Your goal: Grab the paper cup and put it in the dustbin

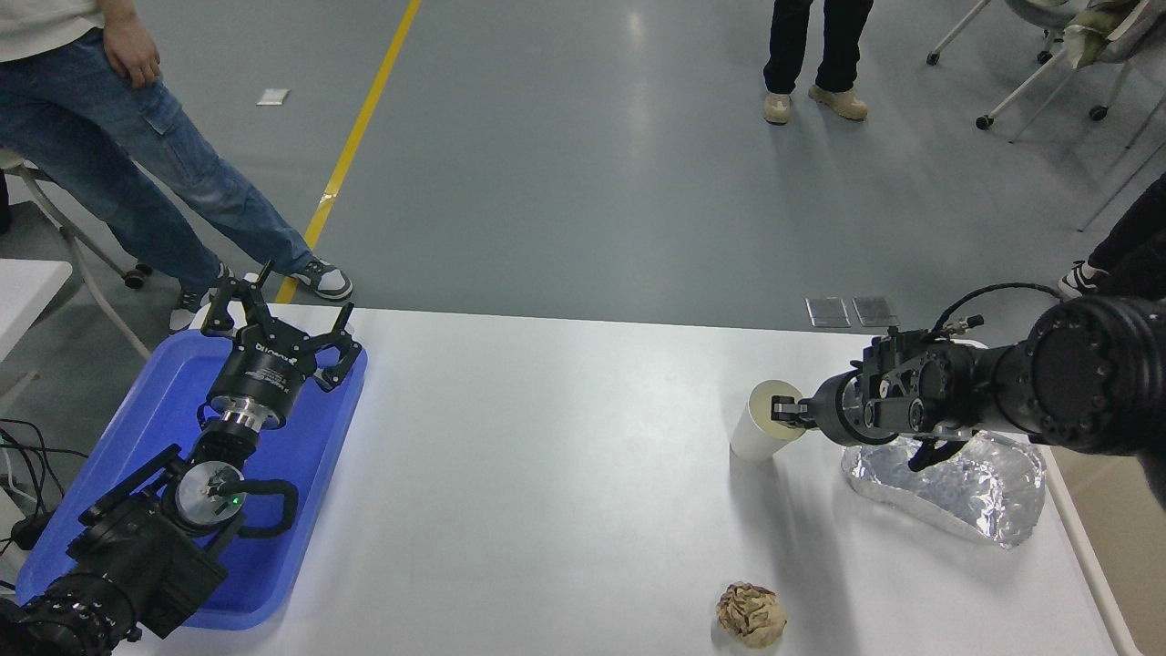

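The white paper cup (754, 430) is on the table at the right, tilted with its mouth leaning toward my right gripper (785, 412). That gripper comes in from the right and is shut on the cup's near rim, one finger inside the cream interior. The beige dustbin (1107, 519) shows only as a strip past the table's right edge, below my right arm. My left gripper (273, 314) is parked open over the blue tray (137, 428) at the lower left.
A crumpled silver foil sheet (956, 487) lies under my right arm. A crumpled brownish paper ball (751, 613) sits near the front edge. People's legs stand beyond the table's far side, at the top left, top middle and far right.
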Tool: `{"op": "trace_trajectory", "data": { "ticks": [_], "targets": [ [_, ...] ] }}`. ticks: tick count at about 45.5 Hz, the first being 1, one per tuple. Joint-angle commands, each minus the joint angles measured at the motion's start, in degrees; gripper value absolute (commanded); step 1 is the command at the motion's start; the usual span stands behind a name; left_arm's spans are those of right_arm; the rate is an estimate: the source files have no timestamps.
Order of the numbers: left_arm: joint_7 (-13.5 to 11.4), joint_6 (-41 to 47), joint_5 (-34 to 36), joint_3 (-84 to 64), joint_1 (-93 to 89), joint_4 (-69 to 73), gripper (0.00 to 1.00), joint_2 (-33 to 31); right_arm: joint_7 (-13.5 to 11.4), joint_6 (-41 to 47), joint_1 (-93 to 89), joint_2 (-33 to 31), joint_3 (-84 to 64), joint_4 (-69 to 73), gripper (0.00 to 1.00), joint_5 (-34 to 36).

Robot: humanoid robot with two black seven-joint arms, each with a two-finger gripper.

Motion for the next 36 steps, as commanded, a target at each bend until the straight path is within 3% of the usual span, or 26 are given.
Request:
{"op": "trace_trajectory", "data": {
  "ticks": [1, 12, 36],
  "targets": [
    [0.04, 0.00, 0.00, 0.02, 0.00, 0.00, 1.00, 0.00, 0.15, 1.01, 4.26, -0.82, -0.69, 1.54, 0.00, -0.24],
    [-0.05, 0.00, 0.00, 0.02, 0.00, 0.00, 1.00, 0.00, 0.15, 5.58, 14.63, -6.17, -0.87, 7.60, 0.00, -0.94],
    [-0.05, 0.00, 0.09, 0.02, 0.09, 0.00, 1.00, 0.00, 0.06, 20.26, 36.16, -20.85, -0.87, 13.23, 0.00, -9.73]
  ]
}}
